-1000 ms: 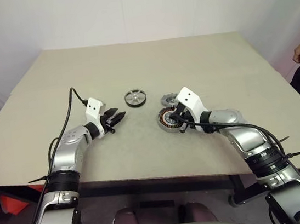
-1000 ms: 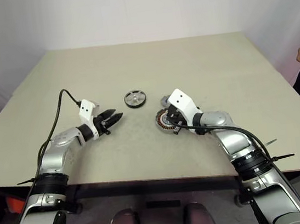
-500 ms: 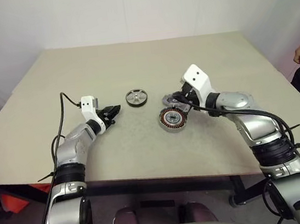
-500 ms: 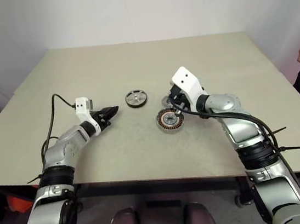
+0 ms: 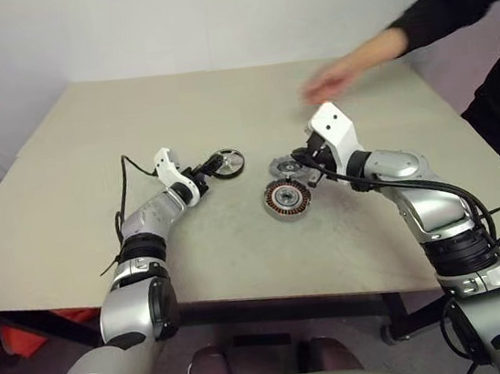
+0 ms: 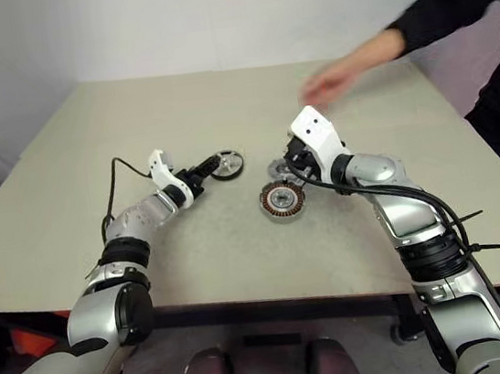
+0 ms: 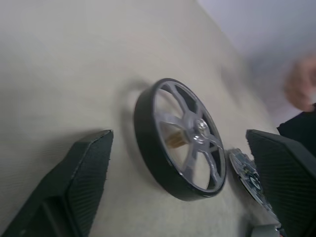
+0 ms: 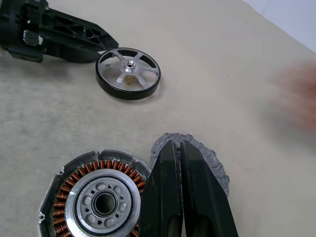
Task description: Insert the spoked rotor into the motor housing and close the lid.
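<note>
Left arm: stretched forward over the beige table (image 5: 72, 164), forearm low, wrist aimed toward the table's middle. Left gripper (image 5: 209, 165): jaws spread wide, one black finger on either side of the spoked rotor; in the left wrist view the fingers (image 7: 79, 173) stand clear of the rim with table showing between, so nothing is pinched.

Spoked rotor (image 5: 226, 162): black-rimmed wheel with silver spoked face and centre hub, lying flat on the table near its middle, between the left jaws, well apart from the housing.

Motor housing (image 5: 288, 199): grey cup with a ring of copper coils and a silver hub, flat on the table, nearer the robot than the rotor, open side up.

Lid (image 5: 283, 166): dull grey notched cap, flat on the table just beside the housing on its far side, partly hidden by the right fingers.

Right arm: bent at the elbow, forearm raised, wrist angled down and toward the left. Right gripper (image 5: 307, 163): jaws pressed together, empty, tips poised over the lid's edge; contact cannot be told.

Person's hand (image 5: 332, 77): blurred, reaching in over the far right of the table from a black sleeve (image 5: 447, 0).
</note>
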`<action>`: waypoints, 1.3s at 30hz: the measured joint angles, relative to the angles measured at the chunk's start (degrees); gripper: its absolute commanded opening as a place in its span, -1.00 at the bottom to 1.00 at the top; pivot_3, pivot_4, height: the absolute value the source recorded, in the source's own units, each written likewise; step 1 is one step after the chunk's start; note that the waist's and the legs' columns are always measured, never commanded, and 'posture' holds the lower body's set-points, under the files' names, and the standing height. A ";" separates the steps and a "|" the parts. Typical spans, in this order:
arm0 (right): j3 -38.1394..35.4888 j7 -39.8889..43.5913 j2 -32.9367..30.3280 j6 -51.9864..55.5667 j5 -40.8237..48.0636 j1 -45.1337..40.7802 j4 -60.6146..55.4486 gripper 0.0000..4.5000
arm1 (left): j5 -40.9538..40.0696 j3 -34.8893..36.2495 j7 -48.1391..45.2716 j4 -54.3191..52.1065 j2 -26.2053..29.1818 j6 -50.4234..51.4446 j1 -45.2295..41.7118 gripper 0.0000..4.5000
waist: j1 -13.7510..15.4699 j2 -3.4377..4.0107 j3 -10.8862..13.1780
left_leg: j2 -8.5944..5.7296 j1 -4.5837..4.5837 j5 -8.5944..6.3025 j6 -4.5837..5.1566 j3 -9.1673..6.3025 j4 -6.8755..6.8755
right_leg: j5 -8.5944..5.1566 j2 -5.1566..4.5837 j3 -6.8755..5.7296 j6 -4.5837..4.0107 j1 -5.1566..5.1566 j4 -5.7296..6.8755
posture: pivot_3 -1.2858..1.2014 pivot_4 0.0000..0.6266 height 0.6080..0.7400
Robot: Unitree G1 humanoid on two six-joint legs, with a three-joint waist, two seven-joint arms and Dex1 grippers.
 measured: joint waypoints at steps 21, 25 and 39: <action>-1.90 -0.65 -0.60 0.29 0.22 -0.01 0.05 -0.96 | -0.36 0.28 -1.14 0.85 0.89 -0.44 0.02 0.99 | -0.02 0.00 0.00 | 0.02 0.05 0.01 -0.01 0.00 0.00 | 0.00 0.00 -0.01 0.00 0.05 0.01 | 0.03 -1.00 1.00; -1.90 -0.65 -0.60 0.29 0.22 -0.02 0.33 -0.96 | -0.35 0.26 -1.18 0.85 0.92 -0.44 0.02 0.99 | -0.01 0.00 0.00 | 0.02 0.04 0.01 -0.01 0.00 0.00 | 0.00 0.00 -0.01 0.00 0.05 0.00 | 0.03 -1.00 1.00; -1.84 -0.65 -0.60 0.15 0.21 -0.04 0.91 -0.96 | 6.59 -7.14 -3.16 -0.83 1.78 -7.56 2.11 0.99 | -0.06 0.00 0.00 | 0.02 0.04 0.00 -0.01 0.00 -0.04 | 0.00 0.01 0.00 0.00 0.05 -0.02 | 0.03 -1.00 1.00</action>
